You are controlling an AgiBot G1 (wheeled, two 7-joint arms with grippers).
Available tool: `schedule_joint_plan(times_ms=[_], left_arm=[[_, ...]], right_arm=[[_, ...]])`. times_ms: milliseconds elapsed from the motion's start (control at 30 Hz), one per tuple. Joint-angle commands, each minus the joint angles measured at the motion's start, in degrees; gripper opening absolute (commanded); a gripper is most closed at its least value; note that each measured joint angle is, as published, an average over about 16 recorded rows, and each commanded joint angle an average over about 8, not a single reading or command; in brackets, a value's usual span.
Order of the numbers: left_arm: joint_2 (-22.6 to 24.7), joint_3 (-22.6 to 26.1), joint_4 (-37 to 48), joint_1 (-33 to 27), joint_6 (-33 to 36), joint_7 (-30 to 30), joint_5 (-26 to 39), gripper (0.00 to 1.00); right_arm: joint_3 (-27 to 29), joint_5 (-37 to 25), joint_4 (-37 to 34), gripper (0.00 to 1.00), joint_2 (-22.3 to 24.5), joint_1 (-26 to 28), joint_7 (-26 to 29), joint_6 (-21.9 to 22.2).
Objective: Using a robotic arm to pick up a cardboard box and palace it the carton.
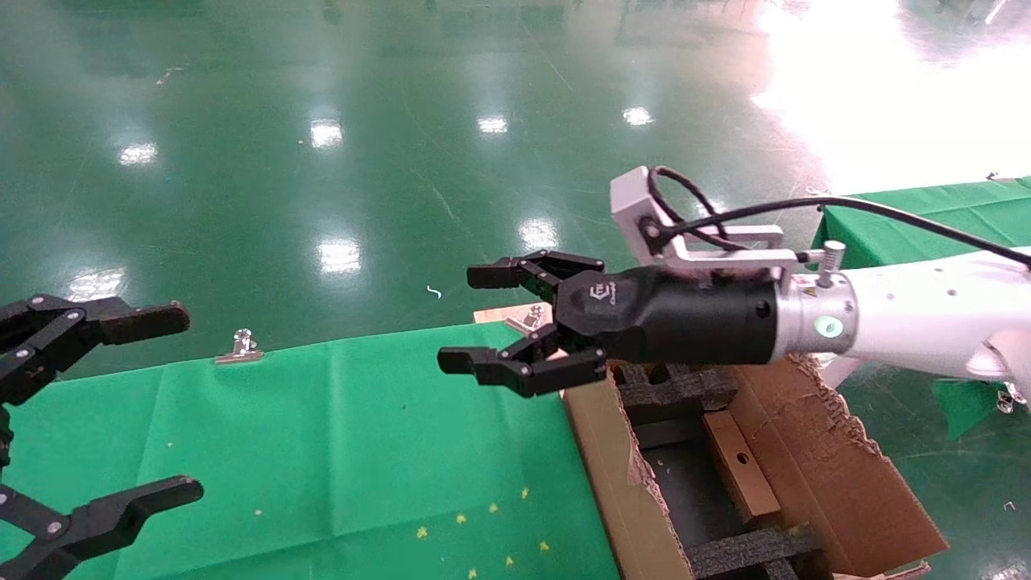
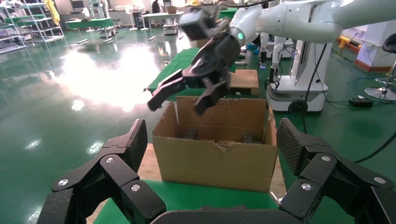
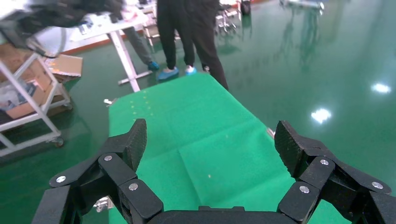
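Corrugated carton (image 1: 813, 451) with ragged flaps holds flat brown cardboard box (image 1: 739, 466); right pincer (image 1: 475, 322) spread, empty, above.

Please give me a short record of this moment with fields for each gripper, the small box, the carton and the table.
right gripper: open, empty, in the air above the carton's left edge and the table's end
left gripper: open, empty, at the table's left end
cardboard box: inside the carton, lying against a black foam insert, round hole facing up
carton: open, ragged flaps, standing at the right end of the table
table: covered with green cloth, a metal clip on its far edge
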Motion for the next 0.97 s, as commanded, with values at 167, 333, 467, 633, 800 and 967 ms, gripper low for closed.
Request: schedule_joint_plan(times_ms=[167,333,467,633,800,967], left_arm=[[0.00,0.00,0.00,0.00,0.00,0.00,0.00,1.00],[0.00,0.00,0.00,0.00,0.00,0.00,0.00,1.00],[0.00,0.00,0.00,0.00,0.00,0.00,0.00,1.00],[-0.01,0.00,0.01,0.01,-0.02,0.01,-0.01,1.00],[-0.01,0.01,0.02,0.01,-0.02,0.01,-0.02,1.00],[-0.01,0.01,0.02,0.01,-0.02,0.01,-0.02,1.00]], right_arm=[[5.86,2.39,9.93,1.00,2.90,-5.48,-0.44,0.22],[10.73,4.37,18.18,1.00,5.30,-10.04,-0.81,0.39],[14.17,5.77,24.02,1.00,7.00,-13.25,-1.07,0.50],[16.98,7.00,28.87,1.00,8.38,-15.89,-1.27,0.50],[17.28,7.21,29.31,1.00,8.54,-16.19,-1.31,0.55],[16.82,7.01,28.51,1.00,8.31,-15.75,-1.30,0.57]])
